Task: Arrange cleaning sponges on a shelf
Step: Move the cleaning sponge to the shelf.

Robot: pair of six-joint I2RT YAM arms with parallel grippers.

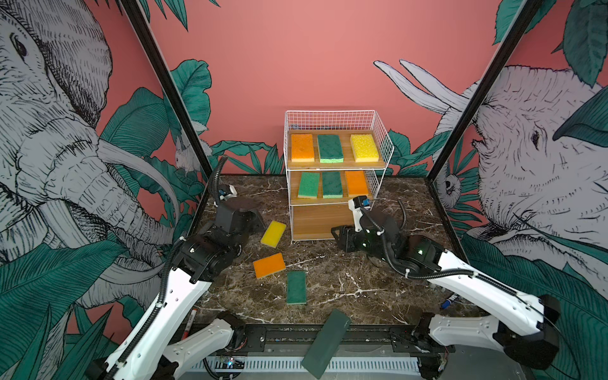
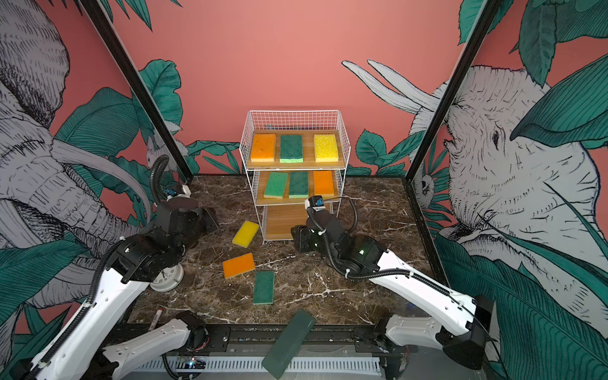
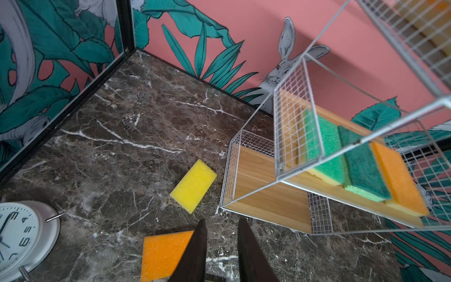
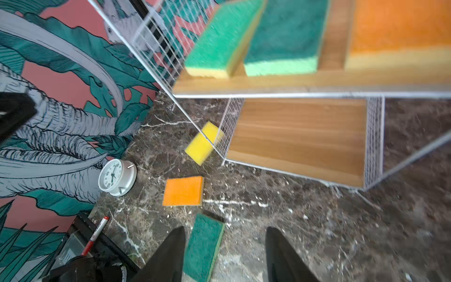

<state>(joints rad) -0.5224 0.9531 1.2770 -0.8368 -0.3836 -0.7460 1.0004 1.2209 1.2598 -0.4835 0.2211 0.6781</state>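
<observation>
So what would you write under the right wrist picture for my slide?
Open right gripper above a green sponge, facing the shelf with its bare bottom board.

Support: brown marble tabletop [image 1: 345,283] | On it: wire shelf [image 1: 332,177], yellow sponge [image 1: 273,234], orange sponge [image 1: 269,265], green sponge [image 1: 296,287], white alarm clock [image 2: 166,278], red-capped marker [image 4: 95,235]

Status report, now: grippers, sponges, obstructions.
Left gripper and right gripper open, empty. Six sponges on the shelf, bottom board bare; yellow sponge, orange sponge, green sponge on the table. Nothing blocks them.
</observation>
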